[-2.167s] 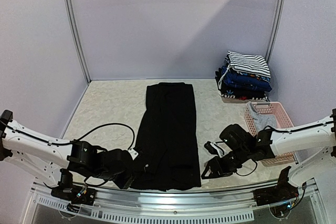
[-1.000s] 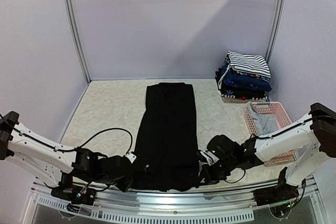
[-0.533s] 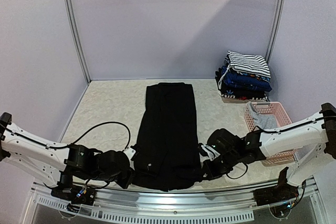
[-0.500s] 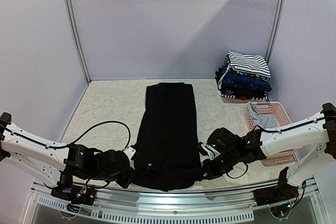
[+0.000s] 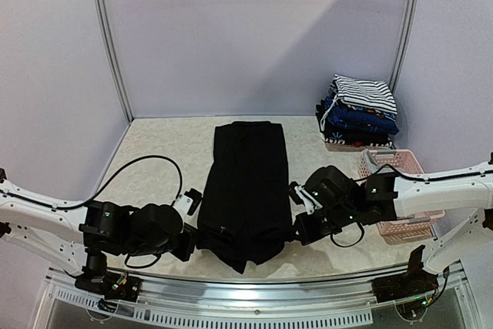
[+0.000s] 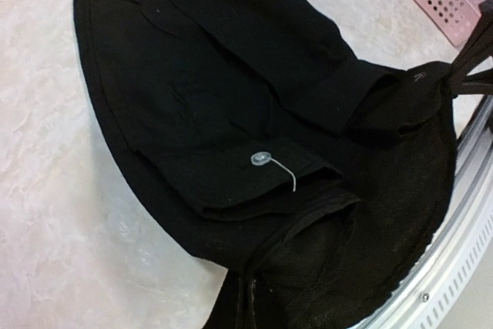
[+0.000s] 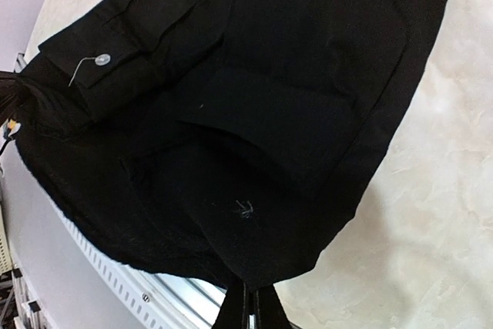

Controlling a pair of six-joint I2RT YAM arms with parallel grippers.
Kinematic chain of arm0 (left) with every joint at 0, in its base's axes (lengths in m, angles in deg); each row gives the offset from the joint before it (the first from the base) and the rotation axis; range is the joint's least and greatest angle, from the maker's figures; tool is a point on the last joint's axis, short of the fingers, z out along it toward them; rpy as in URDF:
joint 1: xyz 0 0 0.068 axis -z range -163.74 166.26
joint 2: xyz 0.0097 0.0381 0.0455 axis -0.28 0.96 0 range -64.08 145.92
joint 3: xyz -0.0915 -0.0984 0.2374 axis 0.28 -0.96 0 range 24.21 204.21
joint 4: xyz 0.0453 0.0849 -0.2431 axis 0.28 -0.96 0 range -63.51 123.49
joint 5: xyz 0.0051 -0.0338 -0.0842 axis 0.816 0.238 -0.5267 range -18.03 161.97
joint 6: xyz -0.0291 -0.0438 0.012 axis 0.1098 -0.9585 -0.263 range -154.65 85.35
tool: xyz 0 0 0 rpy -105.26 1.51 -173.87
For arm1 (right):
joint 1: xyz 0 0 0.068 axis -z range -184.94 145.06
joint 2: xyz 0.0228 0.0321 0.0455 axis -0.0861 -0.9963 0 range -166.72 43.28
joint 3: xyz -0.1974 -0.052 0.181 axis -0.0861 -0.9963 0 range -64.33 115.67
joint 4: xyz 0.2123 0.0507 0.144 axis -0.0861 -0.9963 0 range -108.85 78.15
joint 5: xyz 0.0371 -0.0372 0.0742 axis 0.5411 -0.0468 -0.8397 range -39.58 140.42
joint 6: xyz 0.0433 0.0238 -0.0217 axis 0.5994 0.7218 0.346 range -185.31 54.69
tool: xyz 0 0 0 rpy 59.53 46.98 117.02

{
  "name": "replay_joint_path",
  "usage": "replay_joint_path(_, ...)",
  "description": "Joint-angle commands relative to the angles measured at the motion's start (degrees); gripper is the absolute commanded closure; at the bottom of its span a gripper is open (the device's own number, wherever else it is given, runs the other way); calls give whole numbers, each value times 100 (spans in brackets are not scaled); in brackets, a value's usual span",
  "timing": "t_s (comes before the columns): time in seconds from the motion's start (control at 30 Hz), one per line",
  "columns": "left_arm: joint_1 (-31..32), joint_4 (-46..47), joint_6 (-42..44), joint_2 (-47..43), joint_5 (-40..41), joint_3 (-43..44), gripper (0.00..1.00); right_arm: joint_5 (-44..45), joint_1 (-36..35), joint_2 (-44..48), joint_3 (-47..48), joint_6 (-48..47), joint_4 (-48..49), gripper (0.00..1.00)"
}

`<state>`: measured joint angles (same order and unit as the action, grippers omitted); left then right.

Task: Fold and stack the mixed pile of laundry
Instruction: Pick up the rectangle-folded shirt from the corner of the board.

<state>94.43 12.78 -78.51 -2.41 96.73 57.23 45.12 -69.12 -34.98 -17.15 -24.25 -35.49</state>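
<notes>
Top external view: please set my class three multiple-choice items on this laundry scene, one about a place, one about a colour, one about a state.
1. Where on the table does the folded stack stand? A near left corner; B far right corner; C middle.
2. What colour is the lattice basket? A pink; B green; C white.
3. How do the left tool and right tool stand? A open in the air; B shut on the basket; C shut on the black garment at its near end.
Key: B, it sits by the back wall on the right; A, its rim shows pink; C, the near end is raised and bunched between them.
</notes>
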Motion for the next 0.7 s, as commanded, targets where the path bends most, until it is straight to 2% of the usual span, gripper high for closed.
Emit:
replay_joint_path(0.0, -208, -144, 154, -74, 399, 220, 100, 797, -1, -6, 294, -147, -307, 100)
replay_joint_path(0.67, -1036, 655, 763, -32, 391, 454, 100, 2354, 50, -512, 1128, -126, -447, 100)
